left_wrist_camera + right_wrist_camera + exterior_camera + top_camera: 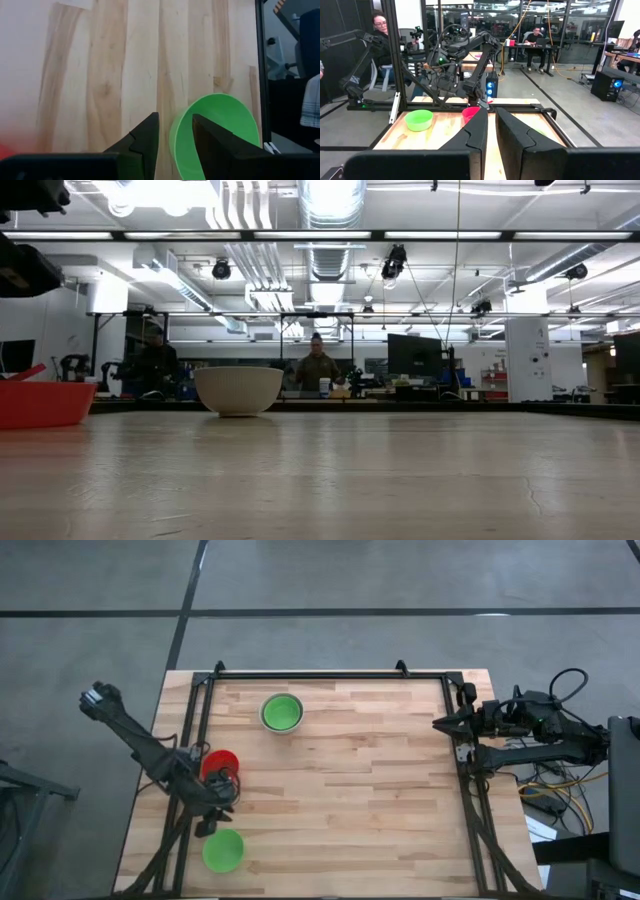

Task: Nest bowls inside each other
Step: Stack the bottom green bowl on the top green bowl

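A green bowl (pixel 223 850) stands upright on the wood table near its front left corner. Another green bowl (pixel 282 711) sits nested in a pale white-grey bowl (pixel 238 390) at the far middle-left. A red bowl (pixel 222 762) stands between them at the left, with my left arm partly over it. My left gripper (pixel 176 127) hangs open and tilted down over the near green bowl's (pixel 220 130) rim. In the left wrist view one finger stands on each side of that rim; I cannot tell whether they touch it. My right gripper (pixel 440 723) waits level at the right edge with a narrow gap between its fingers.
A black metal frame (pixel 330 673) runs along the table's far, left and right edges. Bare wood (pixel 370 800) fills the middle and right of the table. People sit at desks (pixel 317 370) in the room beyond the table.
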Available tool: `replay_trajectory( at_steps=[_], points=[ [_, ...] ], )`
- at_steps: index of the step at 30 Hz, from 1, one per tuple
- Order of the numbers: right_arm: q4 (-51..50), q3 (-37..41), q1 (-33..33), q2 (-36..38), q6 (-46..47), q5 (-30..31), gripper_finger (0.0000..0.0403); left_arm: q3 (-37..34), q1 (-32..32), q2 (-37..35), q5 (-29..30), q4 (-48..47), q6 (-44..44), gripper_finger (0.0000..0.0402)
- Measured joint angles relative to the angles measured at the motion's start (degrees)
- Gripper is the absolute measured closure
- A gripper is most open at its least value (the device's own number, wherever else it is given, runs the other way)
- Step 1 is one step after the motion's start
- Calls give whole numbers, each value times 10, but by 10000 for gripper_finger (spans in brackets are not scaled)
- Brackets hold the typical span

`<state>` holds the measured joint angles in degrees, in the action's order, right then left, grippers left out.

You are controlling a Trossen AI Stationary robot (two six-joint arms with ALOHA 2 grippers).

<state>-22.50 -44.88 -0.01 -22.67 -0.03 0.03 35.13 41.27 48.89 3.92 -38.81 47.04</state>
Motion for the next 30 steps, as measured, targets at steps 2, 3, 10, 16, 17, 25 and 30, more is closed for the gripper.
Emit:
replay_trajectory(
  at_steps=[2,3,10,16,17,25,30],
  points=[
    [0,0,0,0,0,0,369,-1,5,0,-2,4,1,280],
    [0,0,0,0,0,0,369,-2,7,1,-2,7,1,280],
    [0,0,0,0,0,0,369,-18,13,18,-2,42,19,280],
    [0,0,0,0,0,0,369,-29,22,45,-3,76,44,280],
    [0,0,0,0,0,0,369,-29,24,49,-3,79,51,280],
    [0,0,0,0,0,0,369,-29,41,67,-17,84,106,280],
    [0,0,0,0,0,0,369,-29,47,73,-16,84,126,280]
  ],
)
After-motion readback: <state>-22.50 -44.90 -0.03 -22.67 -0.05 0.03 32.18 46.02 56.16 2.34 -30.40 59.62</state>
